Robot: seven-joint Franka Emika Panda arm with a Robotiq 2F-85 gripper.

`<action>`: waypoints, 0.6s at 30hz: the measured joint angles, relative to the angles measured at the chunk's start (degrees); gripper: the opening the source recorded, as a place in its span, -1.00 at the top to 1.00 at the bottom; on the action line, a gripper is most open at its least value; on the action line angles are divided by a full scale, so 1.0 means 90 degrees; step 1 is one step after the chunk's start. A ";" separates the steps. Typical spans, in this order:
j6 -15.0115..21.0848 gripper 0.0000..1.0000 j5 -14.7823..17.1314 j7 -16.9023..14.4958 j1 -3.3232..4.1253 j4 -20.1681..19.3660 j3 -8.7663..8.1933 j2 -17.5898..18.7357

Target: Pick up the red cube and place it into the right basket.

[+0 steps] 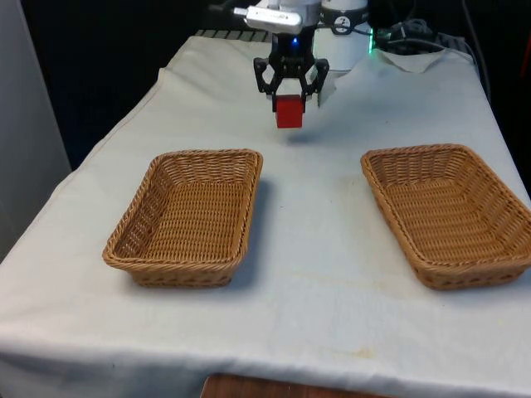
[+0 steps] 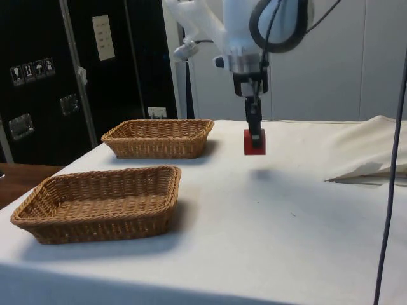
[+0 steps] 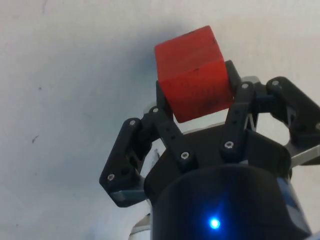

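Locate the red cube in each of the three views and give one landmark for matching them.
Front view: red cube hangs above the white cloth, beyond both baskets.
Side view: it hangs in mid-air, to the right of the baskets.
Wrist view: it sits between the fingers.
Shared landmark: the gripper clamping it.

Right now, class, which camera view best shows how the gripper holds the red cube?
The wrist view: the red cube sits clamped between the gripper fingers, seen close. The front view shows the cube hanging above the cloth; the side view shows it edge-on, clear of both baskets.
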 measured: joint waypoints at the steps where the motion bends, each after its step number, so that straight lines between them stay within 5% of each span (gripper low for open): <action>1: -0.0083 0.95 0.0000 0.0006 0.0000 0.0038 0.0000 -0.0045; 18: -0.1280 0.95 0.0000 0.0115 0.0000 0.0859 -0.0013 -0.0509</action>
